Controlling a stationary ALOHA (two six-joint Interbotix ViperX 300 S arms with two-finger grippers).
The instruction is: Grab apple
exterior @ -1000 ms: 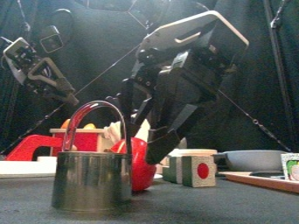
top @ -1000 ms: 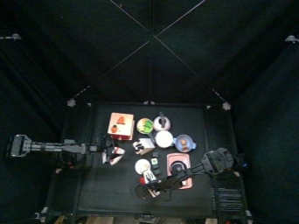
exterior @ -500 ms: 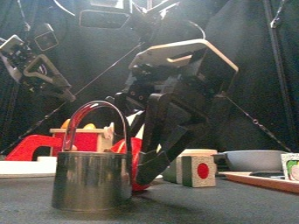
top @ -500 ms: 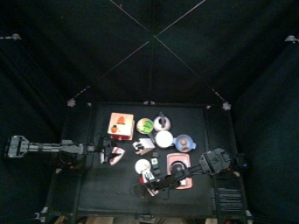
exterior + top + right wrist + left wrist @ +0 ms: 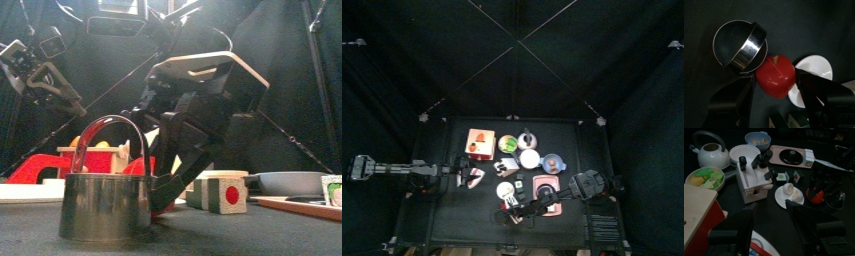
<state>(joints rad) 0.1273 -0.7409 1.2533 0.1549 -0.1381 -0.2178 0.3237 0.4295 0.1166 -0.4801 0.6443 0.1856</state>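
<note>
The apple [image 5: 775, 75] is small, round and bright red, and it rests on the black table between a steel pot [image 5: 737, 42] and a white dish [image 5: 819, 69]. My right gripper [image 5: 775, 81] is down over it, open, with one jaw on each side of the fruit and close to its skin. In the front view the right gripper [image 5: 171, 185] hangs low behind the steel pot [image 5: 107, 208] and covers most of the apple. My left gripper [image 5: 774, 210] rests open at the table's left with nothing between its jaws.
The table holds a crowd of things: a white kettle [image 5: 712, 151], a bowl of green fruit [image 5: 705, 177], a pink board [image 5: 791, 155], a red box [image 5: 477, 142] and a block with a red dot [image 5: 227, 190]. Black curtains close the pen.
My right gripper has dropped lower until its jaws straddle the apple, and they have narrowed slightly. The left arm has not moved.
</note>
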